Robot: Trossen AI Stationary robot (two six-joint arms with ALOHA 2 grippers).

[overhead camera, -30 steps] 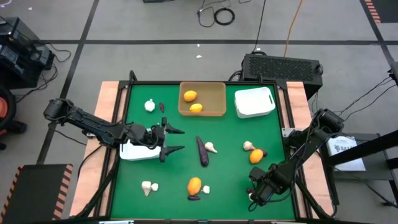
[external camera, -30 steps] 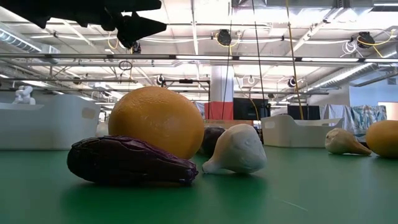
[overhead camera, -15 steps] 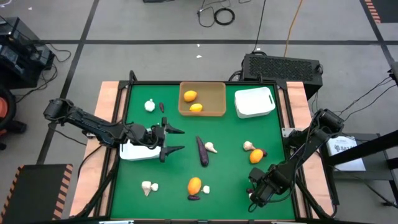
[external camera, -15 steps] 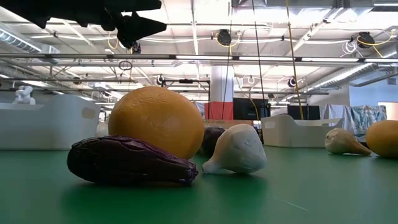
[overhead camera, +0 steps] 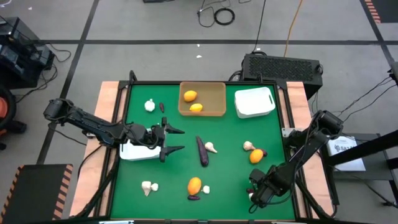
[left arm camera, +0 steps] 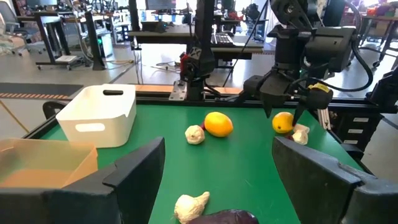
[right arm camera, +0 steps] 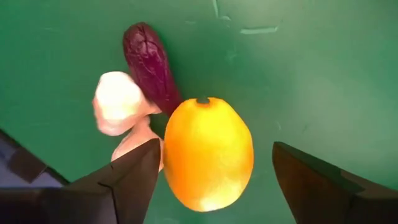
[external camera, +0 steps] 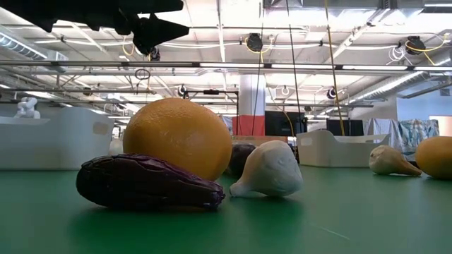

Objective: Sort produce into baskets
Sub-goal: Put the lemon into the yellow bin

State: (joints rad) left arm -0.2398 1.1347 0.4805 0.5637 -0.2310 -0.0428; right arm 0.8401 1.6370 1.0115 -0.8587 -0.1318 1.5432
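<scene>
Right hand (right arm camera: 211, 180) spread wide over orange fruit (right arm camera: 208, 152) near surface's right edge | I judged it smooth, firm, light; grip its middle | left hand (overhead camera: 174, 140) apart, idle.

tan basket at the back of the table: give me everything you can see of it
The tan basket is a shallow tray, nearly square with rounded corners, and looks like brownish, slightly see-through plastic. It sits upright and flat on the green table, mid-way along the far edge. Two yellow-orange fruits lie inside, toward its left side. A white basket stands apart to its right. No gripper touches it.
</scene>
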